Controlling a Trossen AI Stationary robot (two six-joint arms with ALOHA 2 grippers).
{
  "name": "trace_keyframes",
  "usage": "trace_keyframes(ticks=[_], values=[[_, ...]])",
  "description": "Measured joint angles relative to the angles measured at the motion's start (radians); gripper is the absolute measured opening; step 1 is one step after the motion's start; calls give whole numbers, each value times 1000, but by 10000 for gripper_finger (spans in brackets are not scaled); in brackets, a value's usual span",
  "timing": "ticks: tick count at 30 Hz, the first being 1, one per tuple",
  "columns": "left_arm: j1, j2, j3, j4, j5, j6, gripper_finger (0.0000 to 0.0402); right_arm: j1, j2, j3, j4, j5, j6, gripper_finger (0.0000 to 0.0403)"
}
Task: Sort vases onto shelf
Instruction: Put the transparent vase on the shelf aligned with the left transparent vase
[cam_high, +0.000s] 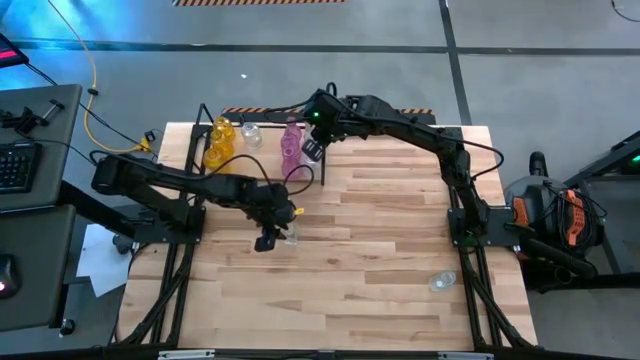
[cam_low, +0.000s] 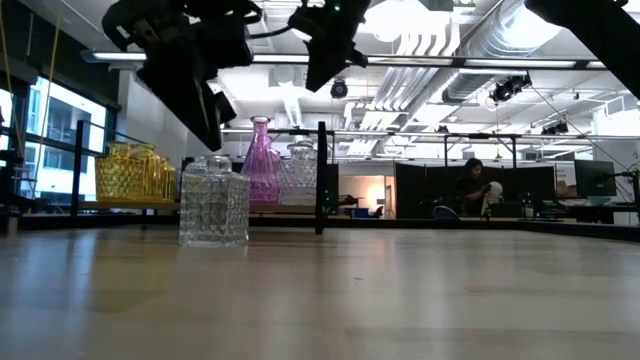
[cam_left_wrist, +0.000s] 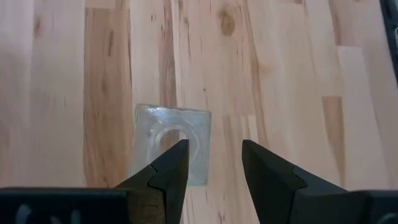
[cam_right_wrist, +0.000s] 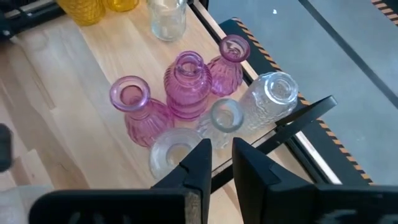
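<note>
A clear square vase (cam_high: 291, 235) (cam_left_wrist: 168, 140) stands upright on the tabletop near its middle. My left gripper (cam_high: 268, 240) (cam_left_wrist: 214, 162) hangs open just above it, slanting down, with one finger (cam_left_wrist: 171, 168) in front of the vase's mouth; in the low view the fingers (cam_low: 208, 125) stop short of the vase (cam_low: 213, 200). On the shelf (cam_high: 262, 158) at the far left stand yellow vases (cam_high: 219, 140), three pink vases (cam_right_wrist: 189, 81) and several clear ones (cam_right_wrist: 224, 115). My right gripper (cam_high: 312, 152) (cam_right_wrist: 222, 152) hovers above them, its fingers a narrow gap apart and holding nothing.
Another clear vase (cam_high: 441, 282) sits near the table's right front. The shelf's black upright divider (cam_low: 321, 175) and rod frame (cam_right_wrist: 298, 118) stand close under my right gripper. A person (cam_low: 478, 190) sits far back in the room beyond the table.
</note>
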Motion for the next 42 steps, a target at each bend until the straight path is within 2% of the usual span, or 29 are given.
trace_keyframes(ticks=[11, 17, 23, 30, 38, 42], values=[[-2, 79, 4, 7, 5, 27, 141, 35, 0, 0, -5, -38, 128, 44], [-4, 80, 4, -69, 8, 26, 135, 69, 0, 0, -38, -45, 201, 44], [-5, 75, 8, -171, -82, 38, 119, 107, 0, 0, -50, -45, 257, 44], [-12, 76, 8, -182, -139, 19, 85, 142, -14, 0, -72, -41, 308, 44], [-31, 72, 9, -208, -183, 24, 18, 187, -110, 0, -119, 79, 359, 44], [-35, 53, 6, -243, -189, 5, 11, 210, -168, 0, -122, 149, 379, 44]])
